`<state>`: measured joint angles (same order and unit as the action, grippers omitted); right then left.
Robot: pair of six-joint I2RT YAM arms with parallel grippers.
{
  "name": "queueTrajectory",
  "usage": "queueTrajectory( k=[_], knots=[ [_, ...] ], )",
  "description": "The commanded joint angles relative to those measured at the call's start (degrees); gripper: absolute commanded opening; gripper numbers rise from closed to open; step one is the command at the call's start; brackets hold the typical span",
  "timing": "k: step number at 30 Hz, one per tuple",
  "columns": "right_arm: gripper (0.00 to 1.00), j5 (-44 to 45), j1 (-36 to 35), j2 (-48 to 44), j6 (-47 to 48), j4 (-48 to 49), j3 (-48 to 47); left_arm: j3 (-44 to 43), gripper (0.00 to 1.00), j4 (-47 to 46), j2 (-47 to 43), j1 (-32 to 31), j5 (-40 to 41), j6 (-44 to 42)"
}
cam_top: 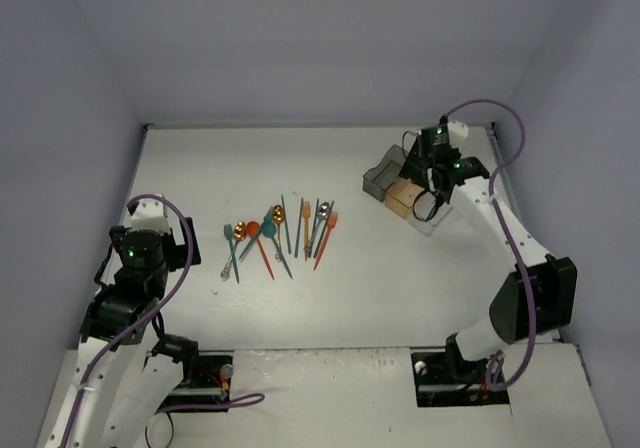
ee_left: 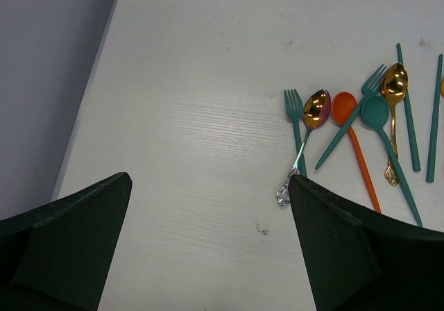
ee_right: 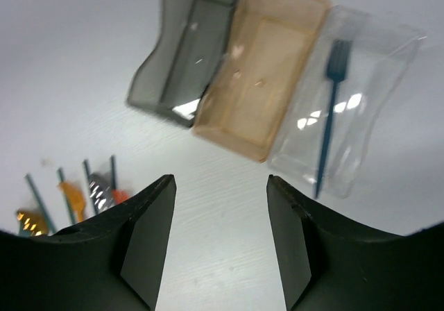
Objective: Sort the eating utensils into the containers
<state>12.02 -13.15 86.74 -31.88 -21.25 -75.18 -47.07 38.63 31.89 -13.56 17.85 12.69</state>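
Observation:
The eating utensils (cam_top: 280, 233) lie in a loose cluster at mid-table: teal, orange and gold-silver forks and spoons. The left wrist view shows a teal fork (ee_left: 297, 127), a gold spoon (ee_left: 316, 110), an orange spoon (ee_left: 350, 130) and a teal spoon (ee_left: 378, 116). My left gripper (ee_left: 210, 179) is open and empty, to the left of the cluster. The containers stand in a row at the back right: dark grey (ee_right: 187, 54), orange-tan (ee_right: 267, 61) and clear (ee_right: 374, 54). A teal fork (ee_right: 329, 110) lies in the clear one. My right gripper (ee_right: 220, 179) is open and empty, above the table just short of them.
The table's left edge meets the grey wall (ee_left: 48, 82) close to my left gripper. In the top view my right arm (cam_top: 470, 183) covers part of the clear bin. Some utensil ends (ee_right: 90, 189) show at the lower left of the right wrist view.

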Motion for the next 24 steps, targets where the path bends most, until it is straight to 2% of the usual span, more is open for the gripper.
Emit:
queueTrajectory(
  k=[1,5,12,24],
  knots=[
    [0.53,2.3,-7.8,-1.6,-4.7,-0.2,1.8,-0.6,0.95,-3.8,1.4,-0.3,0.4,0.6],
    [0.52,8.1,-18.9,2.7,-10.3,0.3,2.2,-0.6,0.95,-3.8,1.5,-0.3,1.3,0.8],
    [0.50,8.3,-28.3,12.0,-15.2,3.4,0.5,-0.6,0.95,-3.7,1.4,-0.3,1.4,0.8],
    [0.47,11.0,-31.5,23.0,-18.7,6.3,-2.3,-0.7,0.95,-3.6,2.0,-0.3,1.3,1.0]
  ],
)
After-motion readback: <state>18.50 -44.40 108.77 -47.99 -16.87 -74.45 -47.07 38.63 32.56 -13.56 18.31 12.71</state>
